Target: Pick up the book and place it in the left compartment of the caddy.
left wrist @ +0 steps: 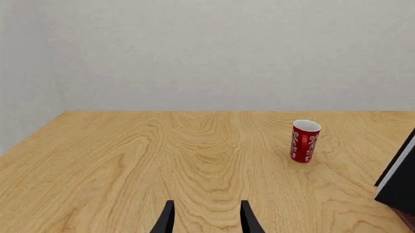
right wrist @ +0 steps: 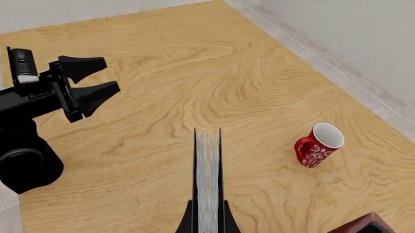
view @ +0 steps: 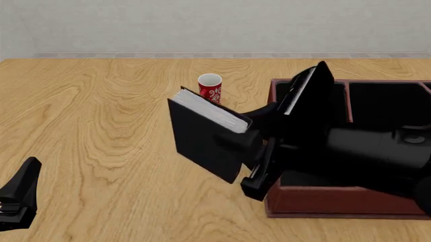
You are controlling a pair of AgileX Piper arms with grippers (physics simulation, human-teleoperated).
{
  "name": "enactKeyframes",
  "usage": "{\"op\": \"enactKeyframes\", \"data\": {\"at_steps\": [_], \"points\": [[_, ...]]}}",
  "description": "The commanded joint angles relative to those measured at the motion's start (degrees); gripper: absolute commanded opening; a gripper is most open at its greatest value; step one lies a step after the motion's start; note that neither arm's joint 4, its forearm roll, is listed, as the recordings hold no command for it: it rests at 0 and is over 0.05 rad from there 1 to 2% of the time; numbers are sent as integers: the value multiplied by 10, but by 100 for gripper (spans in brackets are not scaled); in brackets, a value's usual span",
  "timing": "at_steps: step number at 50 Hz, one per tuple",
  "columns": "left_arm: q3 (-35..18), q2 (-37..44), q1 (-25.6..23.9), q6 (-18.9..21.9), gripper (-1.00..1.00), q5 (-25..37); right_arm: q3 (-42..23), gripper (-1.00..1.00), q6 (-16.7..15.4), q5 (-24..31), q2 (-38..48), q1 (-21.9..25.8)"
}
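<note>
So the book (view: 205,133) is up off the bench (view: 101,116), tilted, clamped between the right claw (view: 253,146) fingers just left of the caddy (view: 316,201). Its left compartment (view: 303,101) sits just to the right of the book. Red mug (view: 210,87) stands farther back. Left claw (right wrist: 97,80) is spread open, holding nothing, near-left.

Wood grain everywhere, black matt gear on top.
Table (view: 101,126) light smooth wood; caddy (view: 323,204) reddish-brown wood; book (view: 202,141) matt black cover, white paper pages; mug (view: 210,88) glossy red.
</note>
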State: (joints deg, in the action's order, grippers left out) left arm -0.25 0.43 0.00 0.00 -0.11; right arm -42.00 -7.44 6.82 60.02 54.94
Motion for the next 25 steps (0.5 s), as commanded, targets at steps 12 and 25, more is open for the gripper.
{"op": "enactKeyframes", "data": {"at_steps": [12,25], "points": [[0,0,0,0,100,0,-27,-100,-7,33,-40,-28],[0,0,0,0,100,0,-40,-100,-11,51,-55,-38]]}}
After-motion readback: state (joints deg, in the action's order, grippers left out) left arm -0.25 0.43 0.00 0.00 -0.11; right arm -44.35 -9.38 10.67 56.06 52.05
